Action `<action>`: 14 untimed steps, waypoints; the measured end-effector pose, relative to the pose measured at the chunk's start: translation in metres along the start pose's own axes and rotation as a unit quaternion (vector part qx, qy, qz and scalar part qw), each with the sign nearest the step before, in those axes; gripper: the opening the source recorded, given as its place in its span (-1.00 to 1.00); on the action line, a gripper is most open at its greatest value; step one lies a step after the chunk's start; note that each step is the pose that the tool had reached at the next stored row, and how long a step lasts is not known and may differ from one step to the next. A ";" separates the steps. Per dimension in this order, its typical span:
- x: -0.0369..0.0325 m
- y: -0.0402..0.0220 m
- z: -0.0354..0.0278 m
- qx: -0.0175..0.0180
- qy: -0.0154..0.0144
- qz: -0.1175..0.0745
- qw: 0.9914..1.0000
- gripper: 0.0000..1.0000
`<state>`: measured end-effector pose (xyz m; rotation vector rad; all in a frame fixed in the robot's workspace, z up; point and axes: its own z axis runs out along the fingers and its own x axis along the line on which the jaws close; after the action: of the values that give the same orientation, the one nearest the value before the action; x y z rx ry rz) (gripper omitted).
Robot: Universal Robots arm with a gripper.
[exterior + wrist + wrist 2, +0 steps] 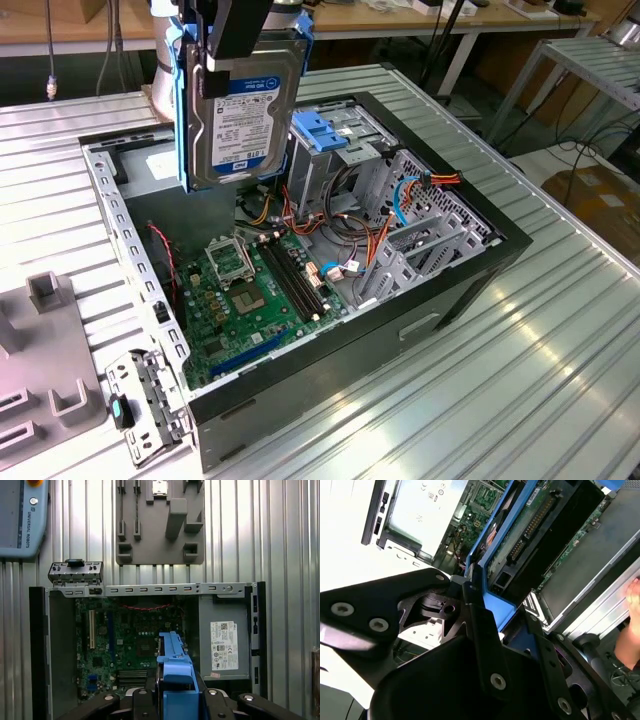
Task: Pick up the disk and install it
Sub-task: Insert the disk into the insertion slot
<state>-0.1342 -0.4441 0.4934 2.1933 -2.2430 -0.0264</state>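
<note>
The disk (240, 115) hangs upright above the open computer case (470, 275), over its rear half. It is a silver drive with a white and blue label, framed by blue carrier rails (183, 110). My gripper (232, 45) is shut on its upper edge, coming down from above. In the first wrist view the disk (175, 677) shows edge-on between my black fingers (142, 700), with the motherboard (125, 645) below it. The second wrist view shows the disk's connector side (532, 527) and a blue rail (492, 540).
A metal drive cage with a blue bracket (320, 130) stands in the case beside the disk. Orange and coloured cables (385, 235) run across the case. The grey power supply (225, 645) fills one corner. A grey fixture plate (160, 525) and a pendant (22, 520) lie on the ribbed table.
</note>
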 end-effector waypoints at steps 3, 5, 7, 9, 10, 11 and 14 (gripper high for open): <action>0.0000 -0.0001 0.0001 0.000 0.000 0.000 1.000 -0.26; -0.0001 -0.0034 0.0000 0.000 0.002 0.000 1.000 -0.26; -0.0001 -0.0061 0.0004 0.000 0.002 0.000 1.000 -0.26; -0.0001 -0.0068 0.0007 0.000 0.003 0.000 1.000 -0.26; -0.0001 -0.0075 0.0007 0.000 0.003 0.000 1.000 -0.26; -0.0001 -0.0086 0.0007 0.000 0.004 0.000 1.000 -0.26; -0.0002 -0.0152 0.0009 0.000 0.006 0.000 1.000 -0.26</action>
<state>-0.1190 -0.4442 0.4923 2.1873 -2.2377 -0.0135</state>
